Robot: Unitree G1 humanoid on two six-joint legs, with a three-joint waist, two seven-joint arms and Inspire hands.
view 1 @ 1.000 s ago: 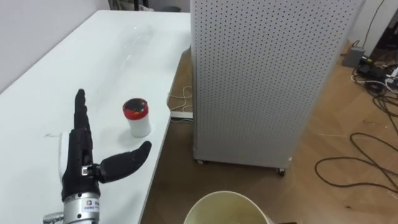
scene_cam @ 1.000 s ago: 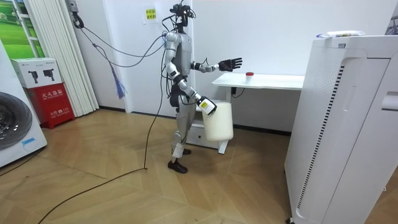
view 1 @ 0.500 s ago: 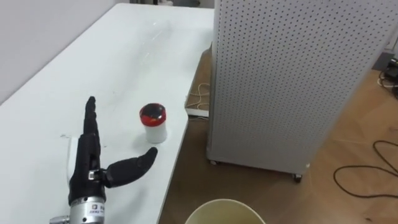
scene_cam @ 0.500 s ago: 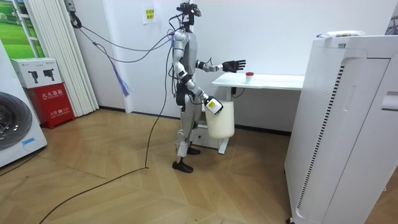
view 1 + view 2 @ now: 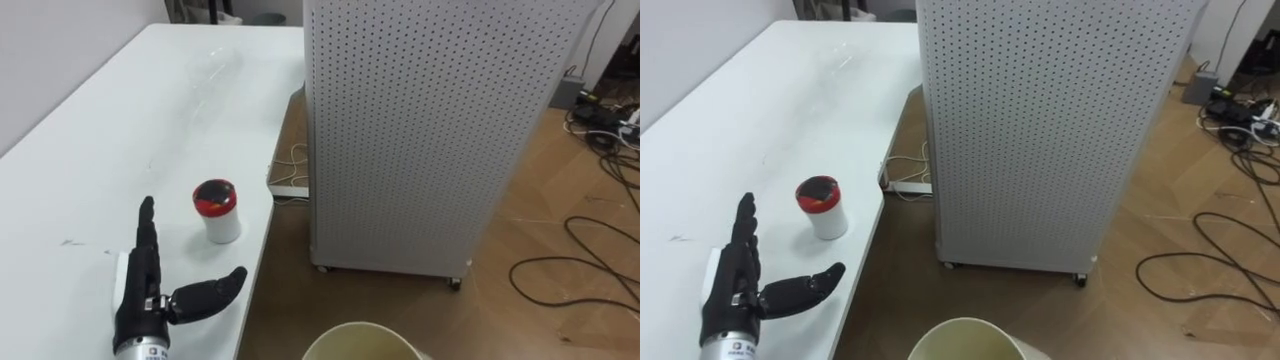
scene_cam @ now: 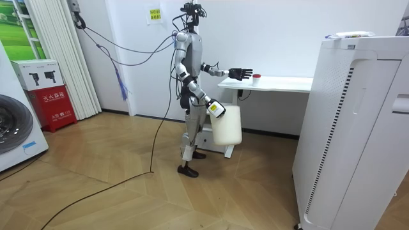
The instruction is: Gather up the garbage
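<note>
cream plastic bin point(image 5: 366, 327): nearest of all, with its round rim low in the eye views, off the near right corner of the white table point(image 5: 110, 140); in the room view it hangs by the robot's hip, below the table top.
right hand point(image 6: 215, 109): at the bin's upper edge in the room view, lower than the table top; it grips the bin.
stance: the robot stands upright at the end of the table, on the room view's left of it, its left arm stretched out level over the table top.
left hand point(image 5: 140, 300): black, held over the table's near end close to its right edge; fingers straight and together, thumb spread towards that edge, holding nothing.
small white cup with a red lid point(image 5: 217, 211): the garbage; it stands upright on the table close to the right edge, just beyond the left hand and apart from it.
table top: smooth and long, running away from the robot.
white power strip point(image 5: 288, 183): on the wooden floor point(image 5: 540, 190), just off the table's right edge, with a pale cord.
white perforated metal cabinet point(image 5: 420, 130): stands on the floor to the right of the table, a narrow gap between them, small casters under it.
dark cables point(image 5: 590, 250): loose loops on the floor, well to the right of the table, past the cabinet.
</note>
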